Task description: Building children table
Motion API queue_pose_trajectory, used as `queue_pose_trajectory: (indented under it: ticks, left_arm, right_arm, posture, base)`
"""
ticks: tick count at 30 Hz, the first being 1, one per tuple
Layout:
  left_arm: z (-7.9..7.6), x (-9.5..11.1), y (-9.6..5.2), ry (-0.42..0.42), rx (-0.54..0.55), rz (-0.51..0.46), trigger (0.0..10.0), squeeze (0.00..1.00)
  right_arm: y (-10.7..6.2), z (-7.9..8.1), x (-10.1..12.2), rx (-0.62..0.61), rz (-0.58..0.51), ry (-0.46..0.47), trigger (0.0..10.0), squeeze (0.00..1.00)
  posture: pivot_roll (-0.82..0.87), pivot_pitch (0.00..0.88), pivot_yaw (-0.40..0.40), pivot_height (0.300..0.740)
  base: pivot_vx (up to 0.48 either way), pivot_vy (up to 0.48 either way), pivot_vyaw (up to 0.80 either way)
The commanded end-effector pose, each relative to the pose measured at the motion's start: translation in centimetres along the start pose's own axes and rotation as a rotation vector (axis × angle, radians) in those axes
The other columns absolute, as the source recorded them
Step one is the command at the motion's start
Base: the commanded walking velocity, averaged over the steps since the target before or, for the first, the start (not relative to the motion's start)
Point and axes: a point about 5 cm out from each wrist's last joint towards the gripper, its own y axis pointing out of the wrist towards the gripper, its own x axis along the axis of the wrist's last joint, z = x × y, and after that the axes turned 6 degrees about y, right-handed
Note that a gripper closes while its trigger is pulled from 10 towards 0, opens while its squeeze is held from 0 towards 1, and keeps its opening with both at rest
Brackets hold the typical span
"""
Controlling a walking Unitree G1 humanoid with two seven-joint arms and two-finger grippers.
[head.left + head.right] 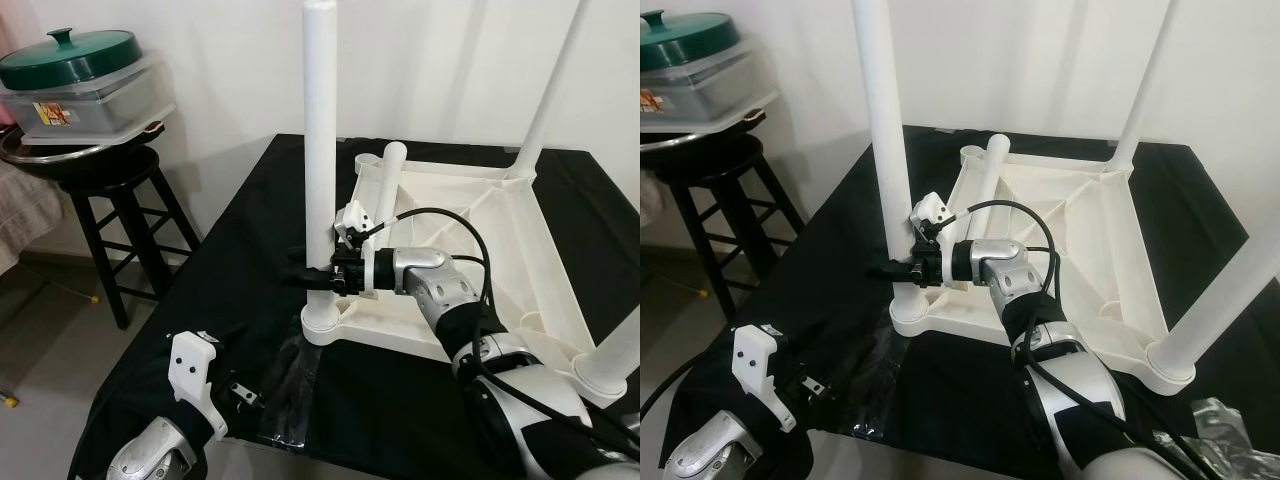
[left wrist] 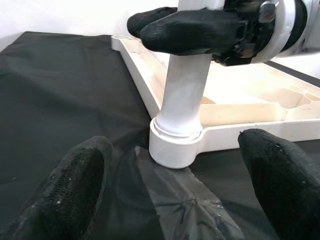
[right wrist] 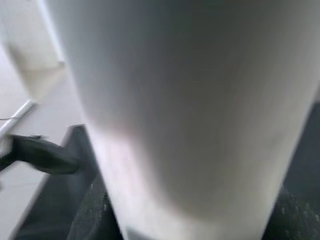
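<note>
- Children table (image 1: 470,215) lies upside down on the black-covered table (image 1: 240,250).
- Right gripper (image 1: 312,270) clasps the near-corner leg (image 1: 320,130), low down.
- Left gripper (image 2: 175,195) hovers before that corner, fingers (image 2: 75,185) spread wide.

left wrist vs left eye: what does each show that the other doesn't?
Left wrist alone: the left gripper open, its fingers apart above crinkled clear plastic, just short of the leg's socket.
Left eye alone: the whole upturned tabletop with further legs standing up, one loose leg lying in it, and a black stool carrying a green-lidded pot.
Both: the right gripper clamped on the near white leg, on black cloth.
</note>
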Motion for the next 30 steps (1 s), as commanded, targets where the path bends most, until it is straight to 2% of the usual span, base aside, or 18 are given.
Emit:
queue_pose_trajectory:
  ticks: [1,2,3,4,6,7,13,15,16,17,18,19,21,26,27,28,29,30]
  left_arm:
    - [0.1,-0.2,-0.2,-0.007,0.010,0.007,10.0,0.00]
    - [0.1,-0.2,-0.2,-0.007,0.010,0.007,10.0,0.00]
    - [0.2,-0.1,-0.3,-0.005,0.012,0.005,10.0,0.00]
    - [0.3,-0.1,-0.3,-0.004,0.014,0.004,10.0,0.00]
    - [0.3,-0.1,-0.3,-0.004,0.014,0.004,10.0,0.00]
    - [0.3,-0.1,-0.2,-0.003,0.014,0.006,10.0,0.00]
    - [0.2,-0.1,-0.1,-0.005,0.004,0.009,10.0,0.00]
    - [0.2,0.0,-0.1,-0.002,0.019,0.004,10.0,0.00]
    - [0.2,0.0,-0.1,-0.002,0.021,0.004,10.0,0.00]
    - [0.2,0.0,-0.1,-0.002,0.020,0.004,10.0,0.00]
    - [0.2,0.0,-0.1,-0.002,0.020,0.004,10.0,0.00]
    - [0.2,0.0,-0.1,-0.004,0.015,0.005,10.0,0.00]
    - [0.2,0.0,0.0,-0.006,0.010,0.006,10.0,0.00]
    - [0.1,-0.1,0.0,-0.008,0.002,0.008,10.0,0.00]
    - [0.1,-0.1,0.1,-0.008,0.001,0.008,10.0,0.00]
    - [0.1,-0.1,0.1,-0.008,0.001,0.008,10.0,0.00]
    - [0.1,-0.2,0.1,-0.008,0.002,0.008,10.0,0.00]
    - [0.1,-0.2,0.1,-0.008,0.002,0.008,10.0,0.00]
  right_arm:
    - [0.1,-0.7,-2.1,-0.359,-0.015,0.102,0.0,0.00]
    - [0.1,-0.7,-2.1,-0.359,-0.015,0.102,0.0,0.00]
    - [0.5,1.2,-4.0,-0.457,-0.013,0.141,0.0,0.00]
    - [0.9,4.1,-6.0,-0.479,0.009,0.159,0.0,0.00]
    - [0.9,4.1,-6.0,-0.479,0.009,0.159,0.0,0.00]
    - [1.1,5.1,-6.1,-0.457,-0.005,0.186,0.0,0.00]
    - [2.0,5.1,-6.4,-0.324,0.051,0.183,0.0,0.00]
    - [2.2,5.3,-6.3,-0.321,0.077,0.142,4.4,0.00]
    - [2.2,5.2,-6.3,-0.327,0.084,0.131,4.4,0.00]
    - [2.2,5.2,-6.0,-0.304,0.072,0.150,10.0,0.00]
    - [2.2,5.2,-6.0,-0.304,0.072,0.150,10.0,0.00]
    - [2.3,4.9,-5.3,-0.242,0.058,0.148,10.0,1.00]
    - [2.3,4.9,-4.6,-0.195,0.045,0.146,10.0,1.00]
    - [1.5,5.1,-1.4,-0.020,-0.006,0.008,10.0,1.00]
    - [1.1,4.8,-0.3,0.082,-0.016,-0.060,10.0,0.81]
    - [1.1,4.8,-0.3,0.082,-0.016,-0.060,10.0,0.81]
    - [0.8,4.3,0.3,0.160,-0.012,-0.091,10.0,0.18]
    - [0.8,4.3,0.3,0.160,-0.012,-0.091,10.0,0.18]
  posture:
    - [0.02,0.036,-0.015,0.740]
    - [0.02,0.036,-0.015,0.740]
    - [0.00,0.055,-0.001,0.740]
    - [0.00,0.062,0.005,0.740]
    - [0.00,0.062,0.005,0.740]
    - [-0.02,0.042,0.014,0.740]
    - [0.01,0.044,-0.004,0.740]
    - [0.01,0.042,-0.002,0.740]
    - [0.01,0.042,-0.002,0.740]
    - [0.01,0.042,-0.001,0.740]
    - [0.01,0.042,-0.001,0.740]
    - [0.01,0.039,0.004,0.740]
    - [0.01,0.039,0.004,0.740]
    - [0.01,0.031,0.007,0.740]
    - [0.02,0.023,0.004,0.740]
    - [0.02,0.023,0.004,0.740]
    - [0.02,0.018,0.005,0.740]
    - [0.02,0.018,0.005,0.740]
  base:
    - [0.000,0.000,0.00]
    - [0.000,0.000,0.00]
    - [0.000,0.000,0.00]
    - [0.000,0.000,0.00]
    - [0.000,0.000,0.00]
    - [0.000,0.000,0.00]
    - [0.000,0.000,0.00]
    - [0.000,0.000,0.00]
    - [0.000,0.000,0.00]
    - [0.000,0.000,0.00]
    - [0.000,0.000,0.00]
    - [0.000,0.000,0.00]
    - [0.000,0.000,0.00]
    - [0.000,0.000,0.00]
    - [0.000,0.000,0.00]
    - [0.000,0.000,0.00]
    - [0.000,0.000,0.00]
    - [0.000,0.000,0.00]
